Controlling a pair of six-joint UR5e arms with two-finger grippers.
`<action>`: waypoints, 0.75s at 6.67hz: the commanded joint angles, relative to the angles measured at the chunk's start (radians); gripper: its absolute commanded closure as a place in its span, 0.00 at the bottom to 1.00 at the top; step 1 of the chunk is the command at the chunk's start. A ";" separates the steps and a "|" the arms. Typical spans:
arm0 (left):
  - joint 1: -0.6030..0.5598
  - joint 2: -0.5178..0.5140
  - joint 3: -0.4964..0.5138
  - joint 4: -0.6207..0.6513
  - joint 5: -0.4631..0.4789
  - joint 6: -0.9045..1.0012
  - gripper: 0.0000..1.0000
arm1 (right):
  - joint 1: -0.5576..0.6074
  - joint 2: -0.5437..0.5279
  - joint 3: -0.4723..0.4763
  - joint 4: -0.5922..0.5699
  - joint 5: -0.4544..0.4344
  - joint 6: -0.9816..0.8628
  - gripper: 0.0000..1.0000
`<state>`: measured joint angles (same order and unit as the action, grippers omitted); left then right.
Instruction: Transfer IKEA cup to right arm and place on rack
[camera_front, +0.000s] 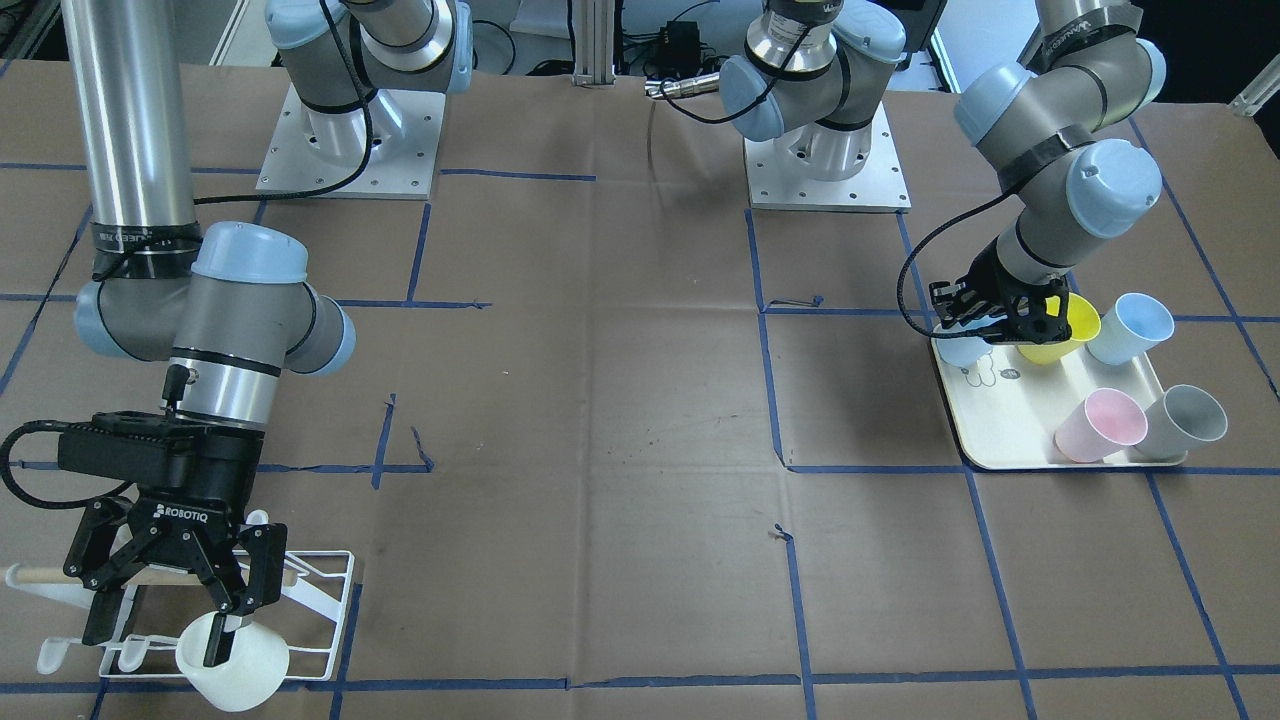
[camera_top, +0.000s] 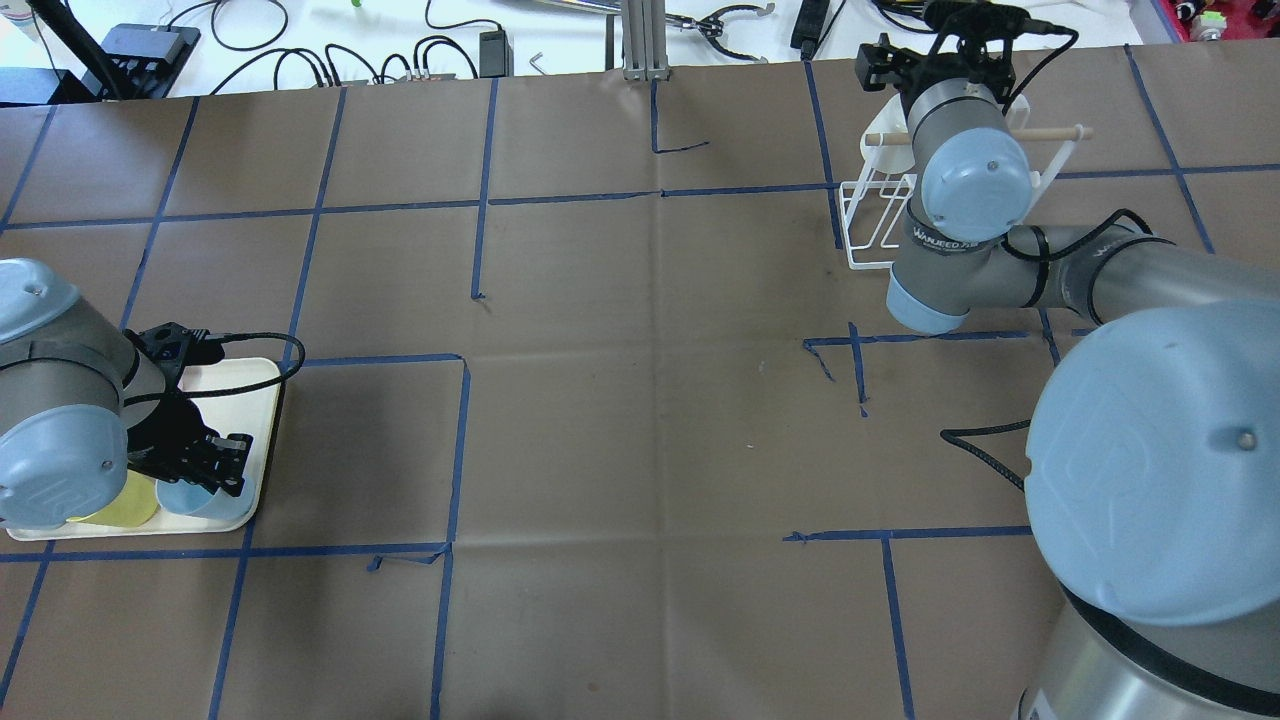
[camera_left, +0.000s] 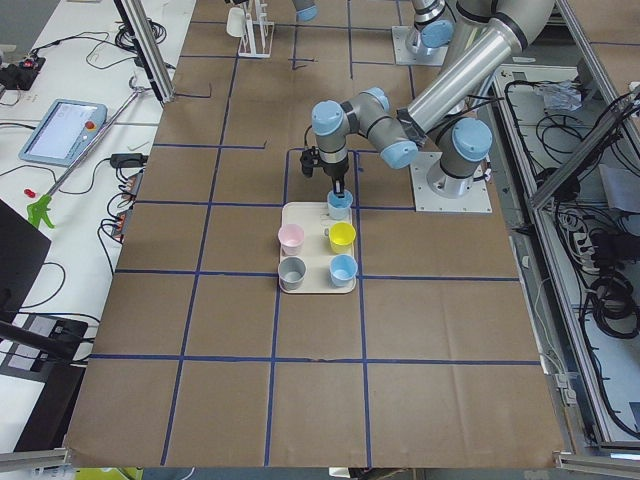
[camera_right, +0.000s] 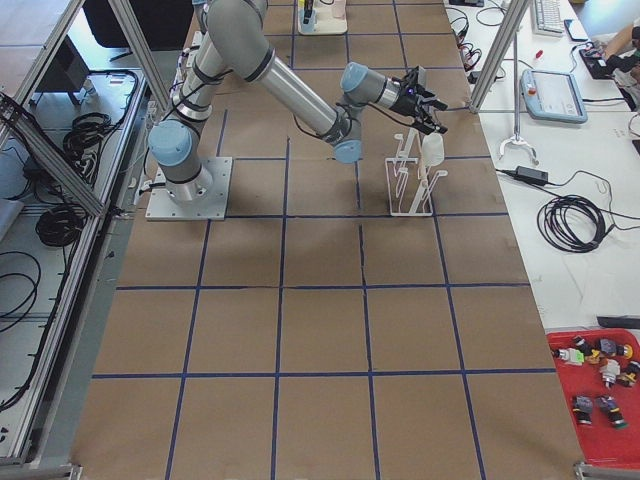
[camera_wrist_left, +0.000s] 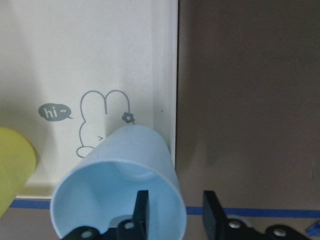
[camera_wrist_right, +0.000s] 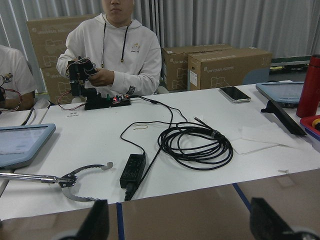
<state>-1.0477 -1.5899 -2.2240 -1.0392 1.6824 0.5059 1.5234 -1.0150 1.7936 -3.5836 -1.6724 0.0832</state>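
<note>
My left gripper (camera_front: 990, 325) is low over the cream rabbit tray (camera_front: 1000, 430). In the left wrist view its jaws stand part closed astride the rim of a pale blue cup (camera_wrist_left: 120, 185), one finger (camera_wrist_left: 142, 210) inside and one outside, neither touching the wall. My right gripper (camera_front: 160, 630) is wide open at the white wire rack (camera_front: 320, 600) with its wooden dowel (camera_front: 40, 576). A white cup (camera_front: 235, 665) rests tilted at the rack's front, and one fingertip reaches into its mouth. The rack (camera_right: 410, 180) and white cup (camera_right: 432, 148) also show in the exterior right view.
The tray also holds a yellow cup (camera_front: 1060, 330), a second pale blue cup (camera_front: 1130, 328), a pink cup (camera_front: 1100, 425) and a grey cup (camera_front: 1185, 420). The two arm bases (camera_front: 350, 140) stand at the table's back. Brown paper with blue tape lines covers the table.
</note>
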 joint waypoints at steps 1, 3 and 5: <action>0.000 0.005 0.030 0.001 0.000 0.014 1.00 | 0.007 -0.100 0.001 0.037 0.003 0.000 0.00; -0.005 0.048 0.149 -0.123 -0.006 0.013 1.00 | 0.044 -0.186 0.027 0.084 0.003 0.016 0.00; -0.035 0.030 0.390 -0.284 -0.112 0.016 1.00 | 0.087 -0.240 0.078 0.088 0.041 0.123 0.00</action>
<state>-1.0650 -1.5517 -1.9737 -1.2309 1.6405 0.5197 1.5895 -1.2236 1.8406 -3.4993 -1.6586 0.1513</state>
